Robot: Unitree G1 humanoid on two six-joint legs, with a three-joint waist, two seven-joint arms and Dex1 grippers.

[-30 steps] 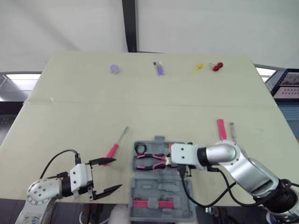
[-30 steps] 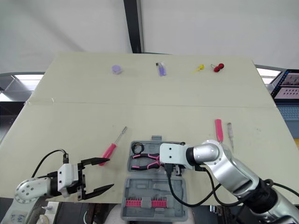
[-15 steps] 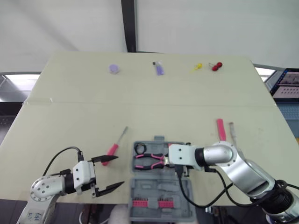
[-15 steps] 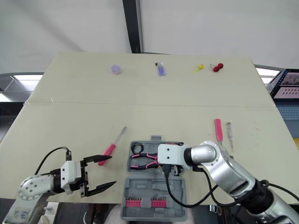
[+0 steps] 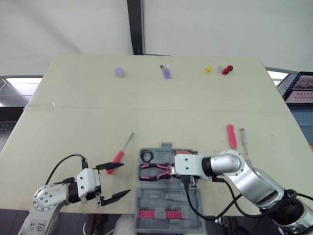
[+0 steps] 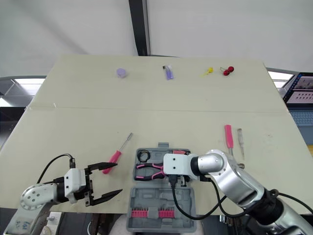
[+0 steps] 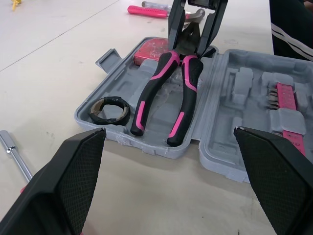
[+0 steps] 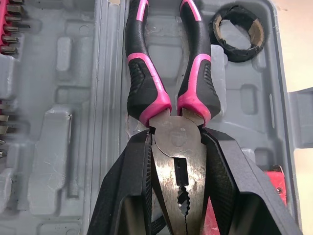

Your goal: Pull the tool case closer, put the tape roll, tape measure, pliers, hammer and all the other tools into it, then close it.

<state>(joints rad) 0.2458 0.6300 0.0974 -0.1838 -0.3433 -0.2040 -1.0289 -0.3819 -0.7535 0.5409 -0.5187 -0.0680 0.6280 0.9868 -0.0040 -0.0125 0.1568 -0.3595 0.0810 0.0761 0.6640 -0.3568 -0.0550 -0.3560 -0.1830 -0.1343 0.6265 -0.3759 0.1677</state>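
Right wrist view: right gripper (image 8: 176,139) clamps pliers (image 8: 142,83), shifted leftward inside the tool case (image 8: 63,122); left gripper (image 5: 125,178) gapes wide.

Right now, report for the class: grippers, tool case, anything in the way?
Right gripper shut on pliers, lying in open case beside tape roll. Left gripper open, empty, left of case. Screwdriver out on table near left gripper; not blocking.
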